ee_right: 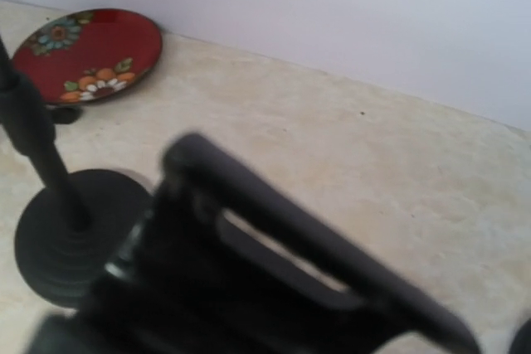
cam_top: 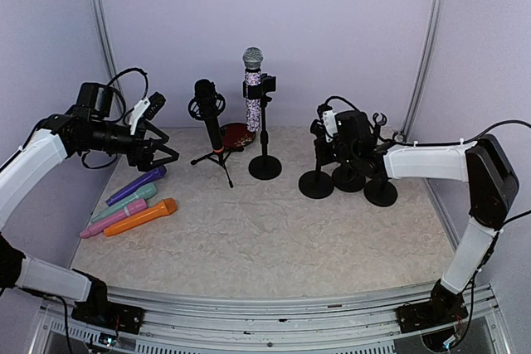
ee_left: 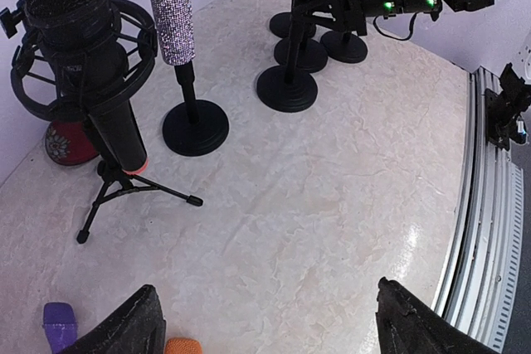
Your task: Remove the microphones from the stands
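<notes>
Left wrist: microphone (ee_left: 76,35) beyond tool (ee_left: 265,292) (apart)

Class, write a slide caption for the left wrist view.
Beyond the left arm's open fingers, a black microphone in its tripod stand, beside a glittery microphone.

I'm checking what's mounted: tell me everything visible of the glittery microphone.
The glittery microphone has a grey mesh head and a sparkly silver body. It stands upright, held by a black clip on a straight black stand with a round base, at the back middle of the table. Only the clip touches it.
</notes>
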Controlling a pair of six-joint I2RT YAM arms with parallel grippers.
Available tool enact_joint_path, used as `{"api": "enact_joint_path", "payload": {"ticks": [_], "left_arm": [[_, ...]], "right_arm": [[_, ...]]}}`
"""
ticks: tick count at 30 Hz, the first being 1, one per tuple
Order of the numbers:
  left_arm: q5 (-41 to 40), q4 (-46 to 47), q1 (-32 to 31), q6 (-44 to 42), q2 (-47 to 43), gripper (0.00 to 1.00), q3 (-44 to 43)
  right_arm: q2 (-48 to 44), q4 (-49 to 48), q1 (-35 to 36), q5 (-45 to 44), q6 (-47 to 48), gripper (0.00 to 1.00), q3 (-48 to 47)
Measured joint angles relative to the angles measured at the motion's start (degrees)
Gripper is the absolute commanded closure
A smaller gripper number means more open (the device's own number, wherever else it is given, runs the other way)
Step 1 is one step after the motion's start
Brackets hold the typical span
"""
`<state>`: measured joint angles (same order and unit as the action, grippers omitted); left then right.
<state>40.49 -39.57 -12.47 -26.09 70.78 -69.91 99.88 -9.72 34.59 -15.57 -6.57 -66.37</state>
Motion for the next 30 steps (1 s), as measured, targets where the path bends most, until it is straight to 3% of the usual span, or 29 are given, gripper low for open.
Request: {"api": "enact_joint_path", "payload": {"ticks": [3, 9, 14, 17, 23, 27, 30], "left_arm": [[0.0, 0.0, 0.2, 0.0, 0.0, 0.12, 0.0], [0.0, 0.0, 0.4, 0.0, 0.0, 0.10, 0.0], [0.0, 0.0, 0.9, 0.0, 0.0, 0.11, 0.0], [0.0, 0.0, 1.0, 0.0, 0.0, 0.11, 0.0], [0.2, -0.1, 1.2, -0.2, 0.0, 0.12, 0.0], [0.2, -0.9, 1.2, -0.9, -0.5, 0.12, 0.0], [0.2, -1.3, 1.3, -1.5, -1.2, 0.12, 0.0]], "right_arm": [[-0.5, 2.3, -0.5, -1.5, 1.9, 0.35, -0.1], [-2.6, 8.9, -1.4, -2.0, 2.3, 0.04, -4.3], [-5.7, 11.2, -0.9, 2.8, 2.4, 0.01, -12.7], [-4.1, 12.5, -0.6, 9.8, 2.4, 0.00, -22.8], [8.0, 16.8, -1.3, 23.9, 3.2, 0.05, -45.4], [19.6, 24.6, -3.2, 33.7, 5.4, 0.04, -60.0], [24.7, 29.0, -4.8, 36.9, 6.6, 0.04, -63.2]]}}
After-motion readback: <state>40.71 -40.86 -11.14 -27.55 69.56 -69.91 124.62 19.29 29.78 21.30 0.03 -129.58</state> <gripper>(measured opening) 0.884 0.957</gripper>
